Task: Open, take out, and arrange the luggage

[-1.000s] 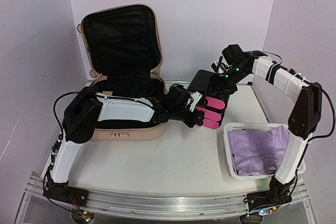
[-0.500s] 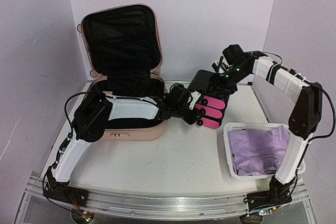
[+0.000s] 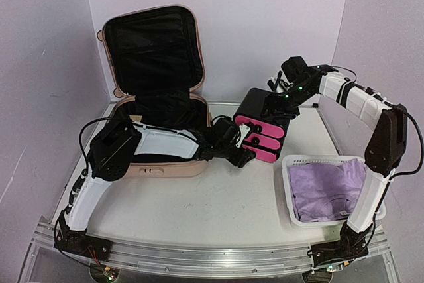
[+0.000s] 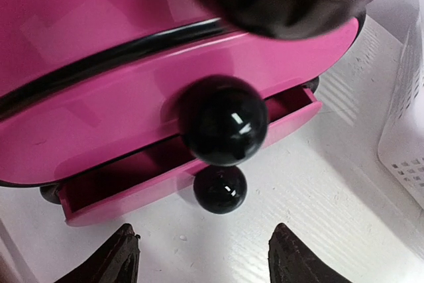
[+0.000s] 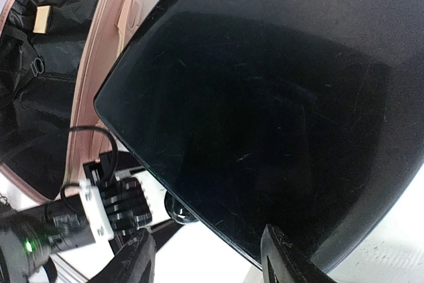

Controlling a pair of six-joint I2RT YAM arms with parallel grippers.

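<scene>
- Far left of the table: the pale pink luggage (image 3: 165, 166) lies open, its lid standing upright by the back wall and its black lining showing.
- Just right of it, the left gripper (image 3: 242, 153) has its jaws apart and empty, facing the drawer fronts.
- Centre: a black-and-pink drawer box (image 3: 262, 130), with its lowest drawer (image 4: 185, 183) slightly pulled out.
- The right gripper (image 3: 281, 99) is at the box's black top. Its fingers are spread, and I cannot tell whether they grip.
- Right: a white basket (image 3: 289, 170) holding purple cloth (image 3: 328, 187).

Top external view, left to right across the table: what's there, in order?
luggage, lid open → black-and-pink drawer box → white basket holding a purple cloth
</scene>
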